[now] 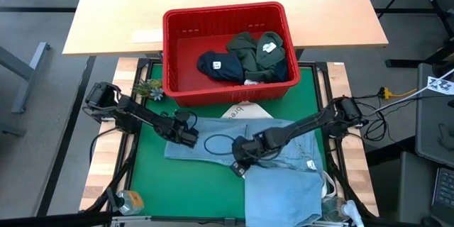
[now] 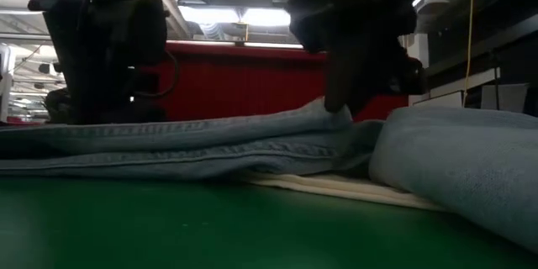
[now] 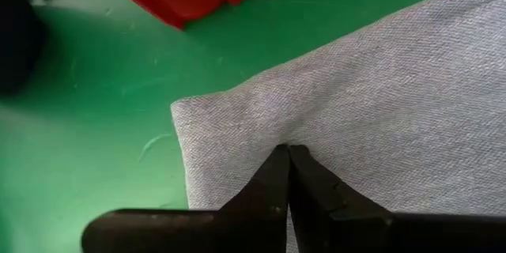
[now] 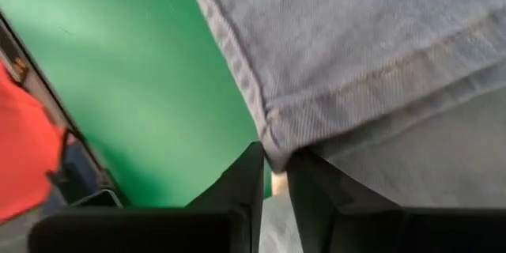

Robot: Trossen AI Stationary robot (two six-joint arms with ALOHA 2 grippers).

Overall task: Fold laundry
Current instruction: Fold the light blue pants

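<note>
The light blue denim jeans (image 1: 262,159) lie spread on the green mat (image 1: 145,167), just in front of the red basket (image 1: 225,91), and both arms are down on them. One leg runs sideways across the mat; the other part heads away from the basket toward the table's near edge, so this garment looks only partly folded at best.

The left gripper (image 3: 288,162) is pressed fully closed on the jeans at the corner farthest to the basket's left side, the cloth puckering at its tips. The right gripper (image 4: 273,166) sits on a seamed edge near the middle of the jeans, its fingers (image 4: 247,175) drawn nearly together with the hem nipped between them, so that's a pinch, by the look of it.

Back in the basket, a navy garment (image 1: 218,66) and dark olive green clothes (image 1: 257,55) are bunched up, unfolded. Something white (image 1: 241,112) peeks out from under the jeans on the basket side.

My read: early days. One piece being worked, no finished stack in sight, the basket load waiting.
</note>
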